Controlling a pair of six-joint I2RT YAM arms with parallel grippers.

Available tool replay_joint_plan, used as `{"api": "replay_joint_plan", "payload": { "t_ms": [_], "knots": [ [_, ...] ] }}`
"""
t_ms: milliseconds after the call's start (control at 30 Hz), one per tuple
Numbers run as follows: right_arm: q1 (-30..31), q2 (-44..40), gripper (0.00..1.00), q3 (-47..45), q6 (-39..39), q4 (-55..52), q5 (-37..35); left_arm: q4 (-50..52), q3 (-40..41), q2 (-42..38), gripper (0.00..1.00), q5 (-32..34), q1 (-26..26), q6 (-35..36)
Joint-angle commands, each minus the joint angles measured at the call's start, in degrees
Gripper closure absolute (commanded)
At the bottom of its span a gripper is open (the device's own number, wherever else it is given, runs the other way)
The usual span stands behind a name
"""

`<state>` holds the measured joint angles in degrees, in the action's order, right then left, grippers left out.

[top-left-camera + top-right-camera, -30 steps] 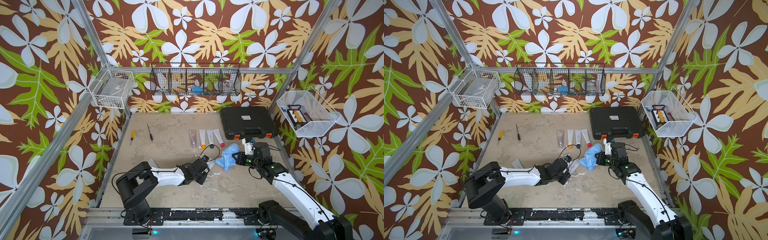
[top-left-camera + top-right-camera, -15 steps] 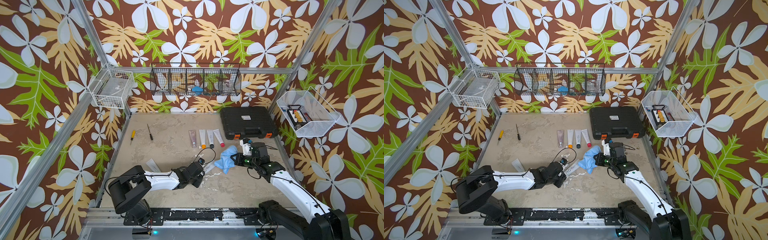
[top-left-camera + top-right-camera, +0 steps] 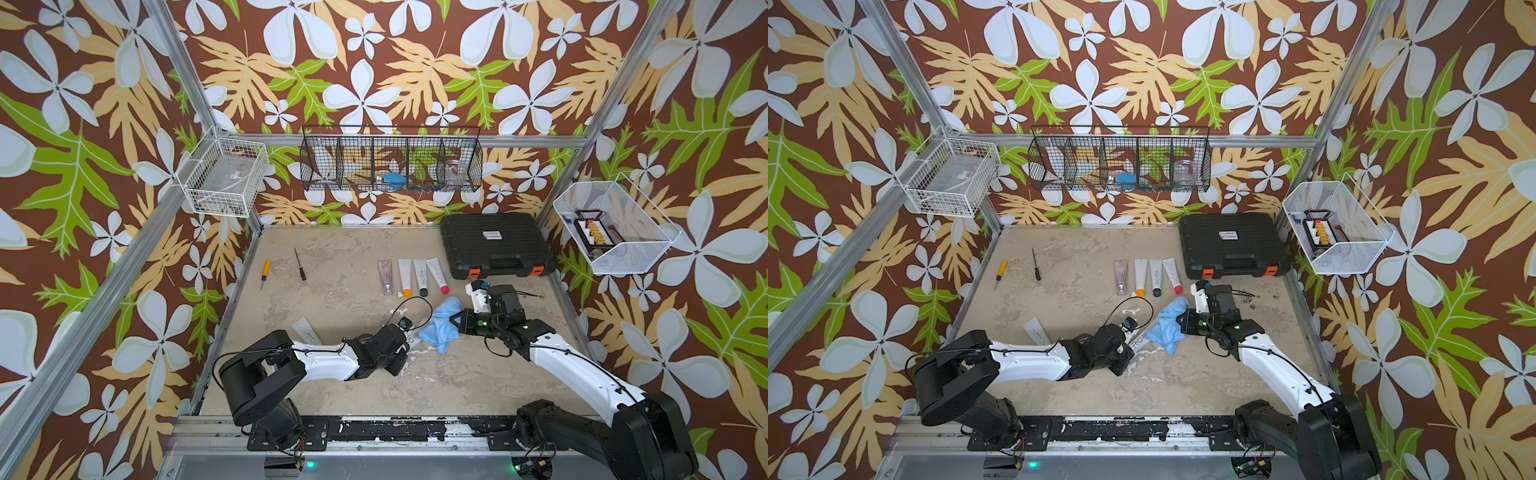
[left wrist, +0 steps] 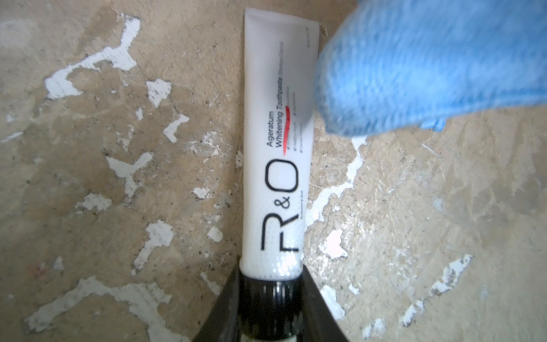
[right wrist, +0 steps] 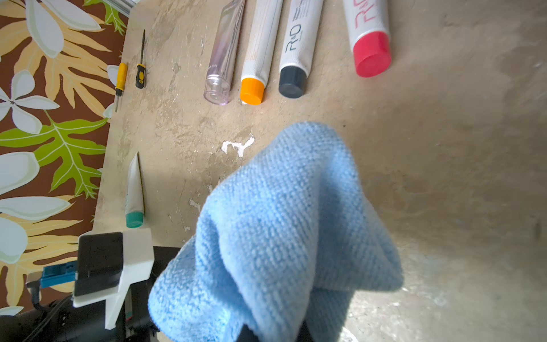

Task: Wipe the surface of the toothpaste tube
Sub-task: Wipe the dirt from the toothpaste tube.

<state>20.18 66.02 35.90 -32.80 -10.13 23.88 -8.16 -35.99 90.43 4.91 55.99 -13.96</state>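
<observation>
- My left claw (image 4: 270, 299) is clamped tight on the black cap (image 4: 270, 291) of the toothpaste tube (image 4: 276, 177), which lies along the tabletop (image 4: 103, 183).
- My right claw (image 3: 456, 323) pinches the blue cloth (image 5: 281, 231), which overlaps the tube's flat end.

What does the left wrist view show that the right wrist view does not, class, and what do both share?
Only the left wrist view: the white R&O toothpaste tube, its black cap clamped by the left gripper. Only the right wrist view: a row of four other tubes, clear-capped tube to pink-capped tube, the yellow-handled screwdriver, the dark-handled screwdriver, the green-capped tube. Both: the blue microfibre cloth and worn beige tabletop.
</observation>
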Motion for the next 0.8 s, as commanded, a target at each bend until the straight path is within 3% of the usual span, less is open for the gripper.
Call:
{"api": "replay_joint_plan", "payload": {
  "t_ms": [0,767],
  "knots": [
    [1.75,1.0,1.0,-0.31,-1.95,4.53,-1.95,-1.67,0.11,0.01,0.82,-0.77,0.07,1.51],
    [10.59,21.4,1.0,-0.97,-3.69,14.92,-8.76,-5.63,2.02,-0.44,0.83,-3.22,0.06,1.91]
  ]
}}
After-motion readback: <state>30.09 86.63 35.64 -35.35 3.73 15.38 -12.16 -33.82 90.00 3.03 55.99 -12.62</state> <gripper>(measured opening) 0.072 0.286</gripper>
